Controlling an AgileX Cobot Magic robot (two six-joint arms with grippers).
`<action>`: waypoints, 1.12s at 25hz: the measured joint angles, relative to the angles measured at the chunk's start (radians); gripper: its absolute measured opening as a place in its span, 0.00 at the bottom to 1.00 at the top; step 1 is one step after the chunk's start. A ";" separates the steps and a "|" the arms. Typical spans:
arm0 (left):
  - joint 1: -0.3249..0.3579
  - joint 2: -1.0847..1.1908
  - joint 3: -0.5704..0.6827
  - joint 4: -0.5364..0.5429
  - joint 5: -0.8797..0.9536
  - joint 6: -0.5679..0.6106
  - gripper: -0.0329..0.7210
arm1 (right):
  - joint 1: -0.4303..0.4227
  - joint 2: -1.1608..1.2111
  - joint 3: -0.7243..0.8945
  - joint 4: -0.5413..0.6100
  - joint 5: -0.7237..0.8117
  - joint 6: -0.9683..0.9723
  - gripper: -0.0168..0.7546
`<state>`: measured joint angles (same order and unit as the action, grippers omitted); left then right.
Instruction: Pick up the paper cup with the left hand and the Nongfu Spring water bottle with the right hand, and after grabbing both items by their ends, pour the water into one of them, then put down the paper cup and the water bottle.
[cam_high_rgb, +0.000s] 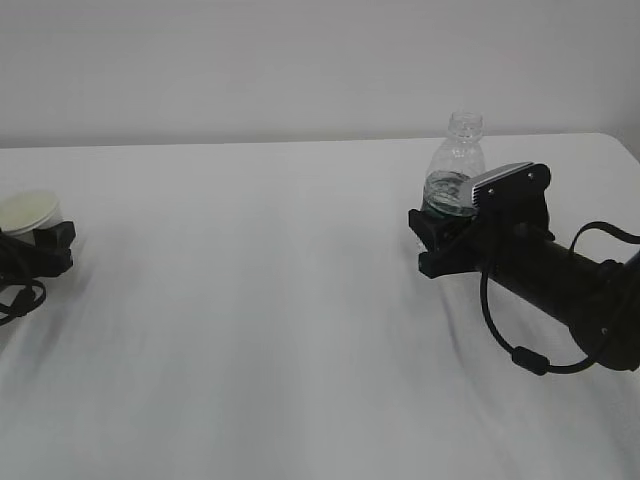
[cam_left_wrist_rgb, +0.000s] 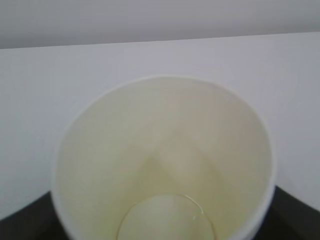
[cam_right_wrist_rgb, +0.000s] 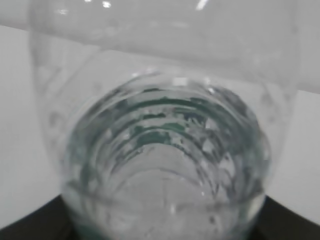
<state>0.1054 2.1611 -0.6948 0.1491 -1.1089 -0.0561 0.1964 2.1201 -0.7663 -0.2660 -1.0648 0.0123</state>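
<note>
Filling almost the whole left wrist view, the paper cup (cam_left_wrist_rgb: 162, 165) stands upright with its mouth toward the lens, its cream inside looking dry and empty; dark jaw edges show at both lower corners, so the left hand (cam_high_rgb: 45, 250) sits around the cup's base, though whether it truly presses on the wall I cannot tell. In the exterior view the cup (cam_high_rgb: 32, 212) is at the far left edge of the white table (cam_high_rgb: 250, 300), well apart from the bottle. Over on the right, the right hand (cam_high_rgb: 450, 235) has its jaws around the lower body of the Nongfu Spring water bottle (cam_high_rgb: 456, 165), which stands upright with its open neck at the top; the right wrist view looks into its ribbed wall, and some water (cam_right_wrist_rgb: 165, 200) seems to lie near the bottom. Both long axes are vertical and each thing sits squarely inside its own claw, so the coming move probably turns on bringing the two together across the wide gap: the cup lies to the left of the bottle, and the bottle's mouth must end up above the cup's rim before tilting.
</note>
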 joint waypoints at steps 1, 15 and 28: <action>0.000 0.000 0.000 0.000 0.000 -0.001 0.77 | 0.000 0.000 0.000 0.000 0.000 0.000 0.57; -0.013 -0.002 0.000 0.044 0.000 -0.026 0.70 | 0.000 0.000 0.000 -0.002 0.000 0.000 0.57; -0.013 -0.082 0.000 0.293 0.032 -0.133 0.68 | 0.000 0.000 0.000 -0.017 0.000 0.000 0.57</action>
<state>0.0925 2.0789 -0.6948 0.4419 -1.0770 -0.1888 0.1964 2.1201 -0.7663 -0.2835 -1.0648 0.0123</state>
